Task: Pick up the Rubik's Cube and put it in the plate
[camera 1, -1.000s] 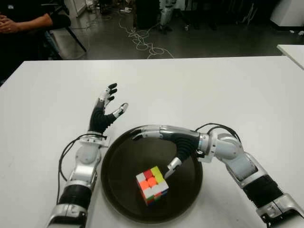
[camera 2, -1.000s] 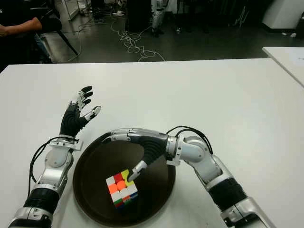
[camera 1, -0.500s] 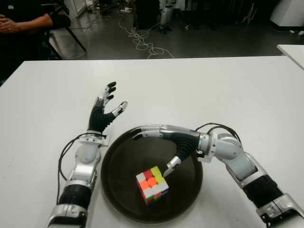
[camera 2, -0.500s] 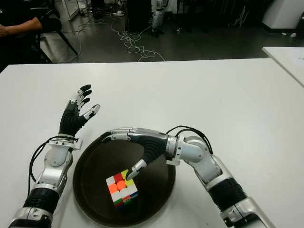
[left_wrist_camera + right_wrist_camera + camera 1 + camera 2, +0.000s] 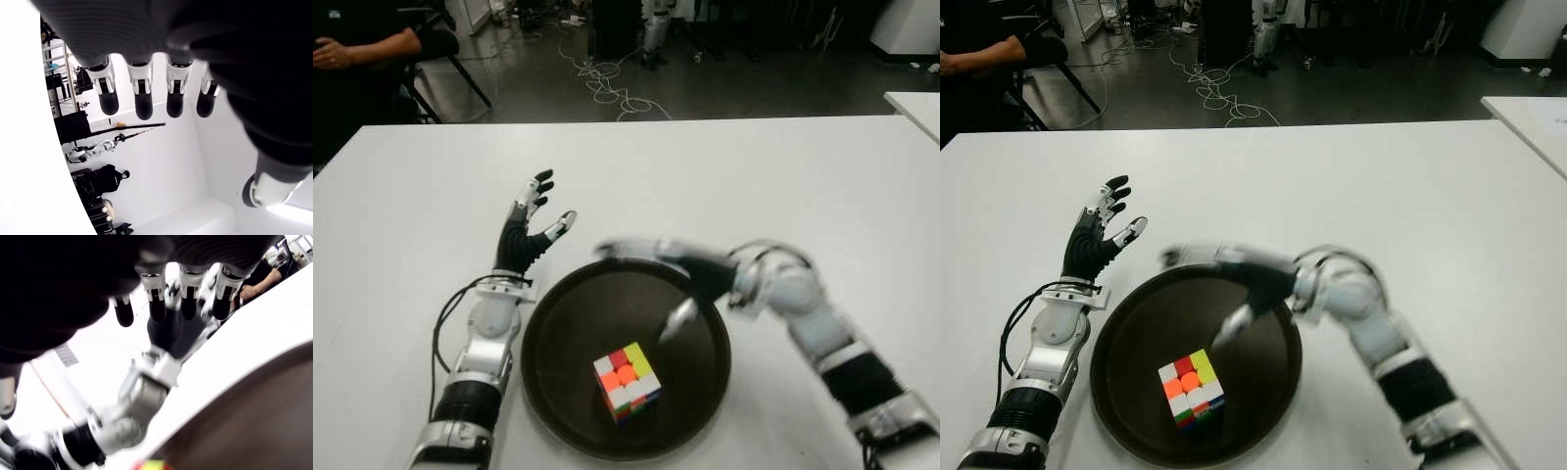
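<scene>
The cube [image 5: 627, 381] sits inside the dark round plate [image 5: 558, 333], in its near half, with nothing touching it. Its top face shows red, orange, yellow and white squares. The plate lies on the white bench [image 5: 705, 186] close to the near edge, about midway between the left and right edges.

The right robot hand [image 5: 671, 279] is above the far right part of the plate, blurred, with its fingers stretched out toward the left along the plate's far rim and its thumb [image 5: 675, 318] pointing down toward the plate's middle. It is released and holds nothing; the thumb tip is clear of the cube. The right wrist view shows the 4 fingers [image 5: 155, 303] spread straight, with the plate's dark surface beneath and a sliver of the cube at the picture's edge.

The left robot hand [image 5: 530, 217] shows just left of the plate's far left rim, palm upright, fingers extended and apart, empty. Whether its forearm touches the bench cannot be told. Its wrist view shows the 4 fingers [image 5: 143, 95] straight and the thumb out to one side.

Beyond the bench's far left corner, a person's arm [image 5: 372, 47] is visible, and cables [image 5: 607, 83] lie on the floor beyond the far edge. A 2nd white table [image 5: 915, 106] shows past the far right corner.
</scene>
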